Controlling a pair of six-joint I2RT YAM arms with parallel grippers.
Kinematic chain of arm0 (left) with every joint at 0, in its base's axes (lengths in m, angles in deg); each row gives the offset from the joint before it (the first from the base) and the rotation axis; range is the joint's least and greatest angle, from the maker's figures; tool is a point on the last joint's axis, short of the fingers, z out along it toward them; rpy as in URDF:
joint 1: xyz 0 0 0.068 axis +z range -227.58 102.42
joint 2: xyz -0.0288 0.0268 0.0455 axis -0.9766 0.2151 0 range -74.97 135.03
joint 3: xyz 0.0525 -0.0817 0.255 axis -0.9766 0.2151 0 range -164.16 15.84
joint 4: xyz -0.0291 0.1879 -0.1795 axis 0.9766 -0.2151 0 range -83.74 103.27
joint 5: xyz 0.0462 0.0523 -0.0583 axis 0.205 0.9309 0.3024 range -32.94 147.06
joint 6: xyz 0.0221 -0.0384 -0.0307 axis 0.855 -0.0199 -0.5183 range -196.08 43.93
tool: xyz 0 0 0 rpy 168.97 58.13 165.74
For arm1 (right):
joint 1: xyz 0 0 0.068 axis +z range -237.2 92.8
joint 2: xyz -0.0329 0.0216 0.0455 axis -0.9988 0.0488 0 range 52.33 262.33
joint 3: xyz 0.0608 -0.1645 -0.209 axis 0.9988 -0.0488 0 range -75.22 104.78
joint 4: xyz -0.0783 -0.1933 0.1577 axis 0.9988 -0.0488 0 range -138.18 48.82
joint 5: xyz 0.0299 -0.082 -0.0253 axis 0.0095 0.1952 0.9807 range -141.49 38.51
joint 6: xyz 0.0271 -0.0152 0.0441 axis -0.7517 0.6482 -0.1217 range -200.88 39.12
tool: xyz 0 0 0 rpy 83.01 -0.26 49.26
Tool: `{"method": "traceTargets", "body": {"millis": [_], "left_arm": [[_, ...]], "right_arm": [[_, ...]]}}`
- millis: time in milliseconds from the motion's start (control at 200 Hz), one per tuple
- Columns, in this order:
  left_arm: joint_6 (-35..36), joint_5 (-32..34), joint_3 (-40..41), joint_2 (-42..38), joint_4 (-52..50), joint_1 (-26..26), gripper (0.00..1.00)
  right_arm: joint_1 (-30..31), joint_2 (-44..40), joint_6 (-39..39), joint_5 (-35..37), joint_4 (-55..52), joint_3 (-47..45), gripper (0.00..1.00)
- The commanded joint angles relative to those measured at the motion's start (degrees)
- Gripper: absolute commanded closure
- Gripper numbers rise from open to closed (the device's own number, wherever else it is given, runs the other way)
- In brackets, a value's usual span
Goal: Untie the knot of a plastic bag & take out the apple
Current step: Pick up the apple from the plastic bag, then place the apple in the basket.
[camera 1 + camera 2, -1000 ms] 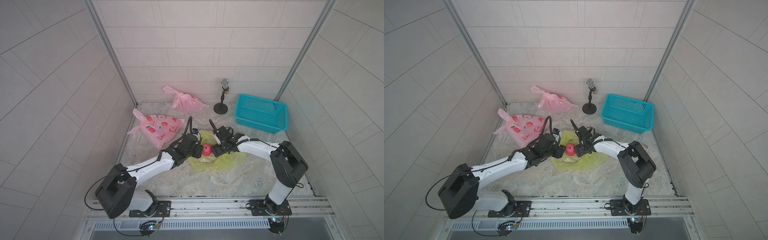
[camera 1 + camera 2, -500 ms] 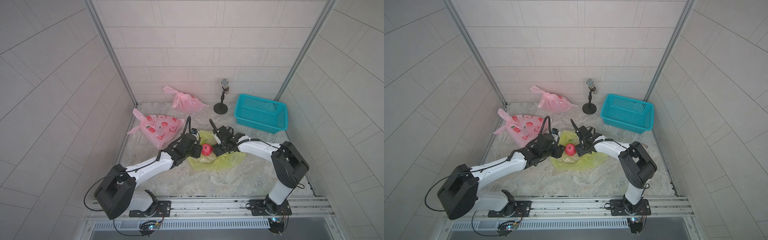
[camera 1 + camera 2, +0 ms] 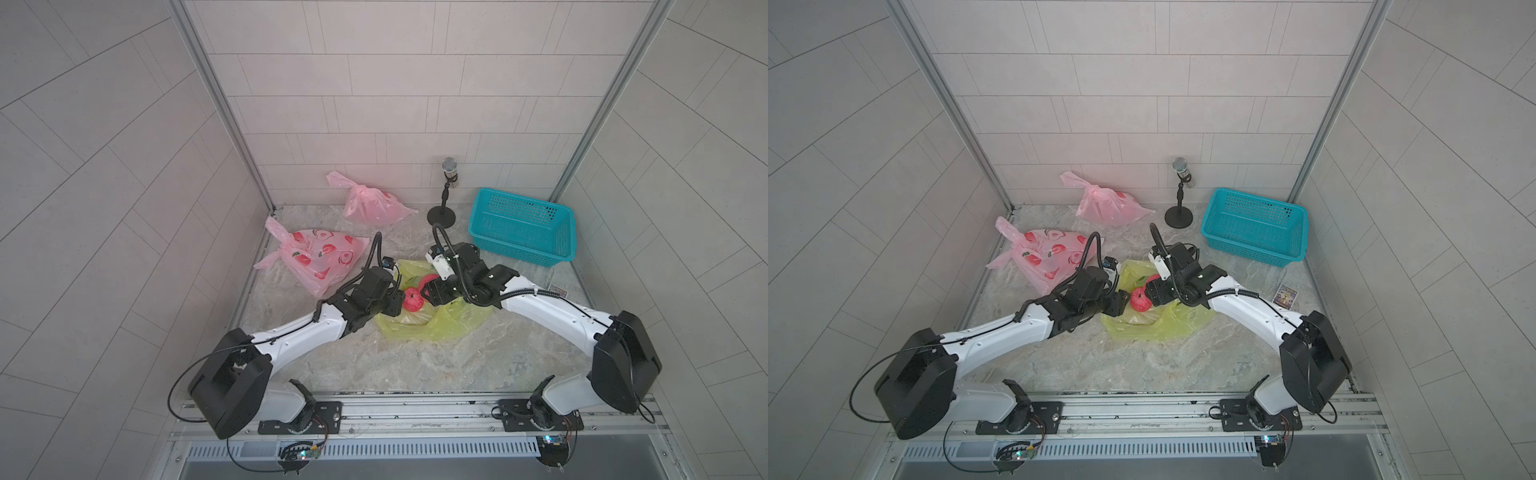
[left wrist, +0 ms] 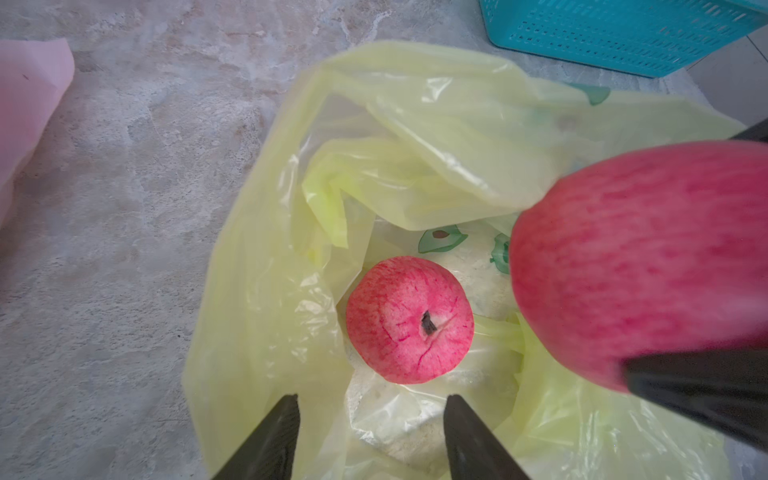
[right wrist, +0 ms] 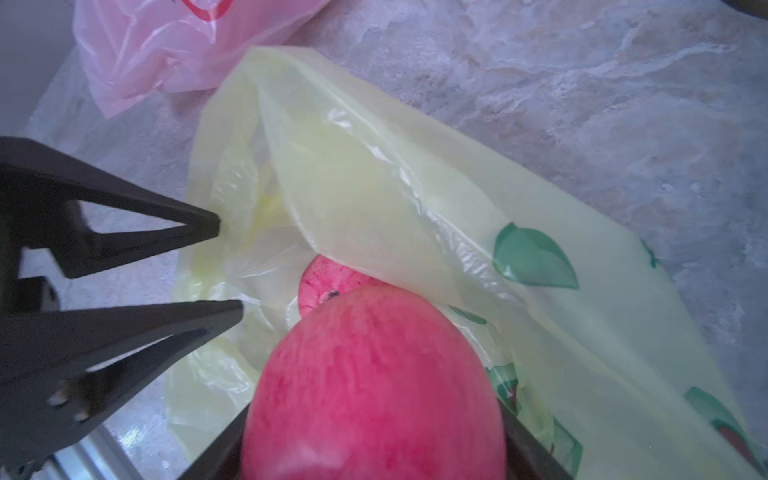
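In both top views a translucent yellow-green plastic bag (image 3: 440, 326) lies in the middle of the grey marbled tabletop (image 3: 374, 365), its knot undone and its mouth open. Above it a red apple (image 3: 412, 300) sits between the two arms' tips. The right gripper (image 3: 427, 293) is clamped around it and the left gripper (image 3: 397, 302) is near it on the opposite side. Behind and to the left lies a knotted pink plastic bag printed with red fruit (image 3: 320, 259). Further back a second knotted pink bag (image 3: 374, 208) has faint red showing through it. A turquoise perforated plastic basket (image 3: 519, 247) stands at the back right, beside a microphone on a black round-based stand (image 3: 444, 199).

In the left wrist view the left gripper's black fingers (image 4: 270, 440) stand moderately apart over the bag's mouth, with nothing between them. Inside the bag (image 4: 257, 291) a second red apple (image 4: 409, 320) rests on the bag's floor with its dimple up. The held red apple (image 4: 644, 257) looms blurred at the side, pinched by the right gripper's fingers (image 4: 698, 399).

In the right wrist view the held red apple (image 5: 374, 395) fills the gap between the right gripper's fingers (image 5: 536, 449), which press its sides. Beyond it the second red apple (image 5: 324, 282) peeks from under a fold of the bag (image 5: 415, 199). The left gripper's fingers (image 5: 145, 332) point at the bag's rim, spread and gripping nothing.
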Motion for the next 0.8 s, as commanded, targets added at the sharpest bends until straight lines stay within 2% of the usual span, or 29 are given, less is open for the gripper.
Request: {"method": "traceTargets", "body": {"millis": [0,115,270,595,796], "left_arm": [[-0.5,0.3,-0.2,-1.7,0.5,0.4,0.39],[-0.3,-0.1,-0.2,-2.4,1.4,0.4,0.39],[0.0,-2.5,-1.2,-2.0,1.1,0.5,0.37],[-0.1,-4.2,-0.9,-4.9,1.5,0.6,0.32],[0.9,-5.8,-3.0,-5.8,-1.0,1.0,0.29]], "right_arm": [[0.3,-4.6,-1.5,-2.6,0.1,0.3,0.41],[-3.0,-7.2,-2.9,0.0,-0.4,2.5,0.41],[-11.6,-6.0,-4.1,0.2,-1.1,6.8,0.42],[-24.9,2.4,-4.7,4.3,0.2,16.3,0.42],[-30.8,9.8,-3.3,8.7,1.1,22.0,0.41]]}}
